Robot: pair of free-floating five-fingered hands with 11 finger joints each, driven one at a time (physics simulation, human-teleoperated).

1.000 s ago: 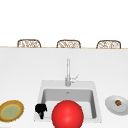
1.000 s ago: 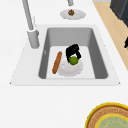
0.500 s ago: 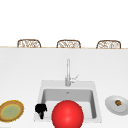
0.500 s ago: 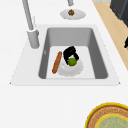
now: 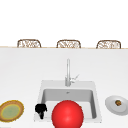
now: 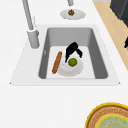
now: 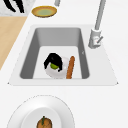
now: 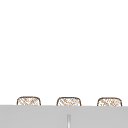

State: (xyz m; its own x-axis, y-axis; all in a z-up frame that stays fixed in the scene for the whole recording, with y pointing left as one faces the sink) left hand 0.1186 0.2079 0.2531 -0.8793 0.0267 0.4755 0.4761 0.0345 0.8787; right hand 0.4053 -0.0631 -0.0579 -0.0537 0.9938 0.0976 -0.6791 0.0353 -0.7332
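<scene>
Right hand (image 6: 72,49) is down inside the sink (image 6: 100,60), and my fingers are curled over the little green fruit (image 6: 72,62), coming down on either side of it but not pinching it. The fruit sits in a white bowl (image 6: 75,70) right under my palm, on the sink floor. Just beside the fingers, on the faucet (image 6: 29,22) side, a long brown bread stick (image 6: 57,62) lies along the sink floor with one end touching the bowl's rim.

Out on the desk (image 6: 50,105), well apart from the fingers past the sink's right edge, there's a white plate (image 7: 22,112) with a small brown lumpy thing (image 7: 44,123) in the middle of it. Past the opposite edge, a yellow-rimmed plate (image 5: 3,110) with a greenish centre.

Left hand (image 5: 40,109) hangs in the air off the sink's front left corner, fingers loose and pointing down, holding nothing. That yellow-rimmed plate is the nearest thing to it.
</scene>
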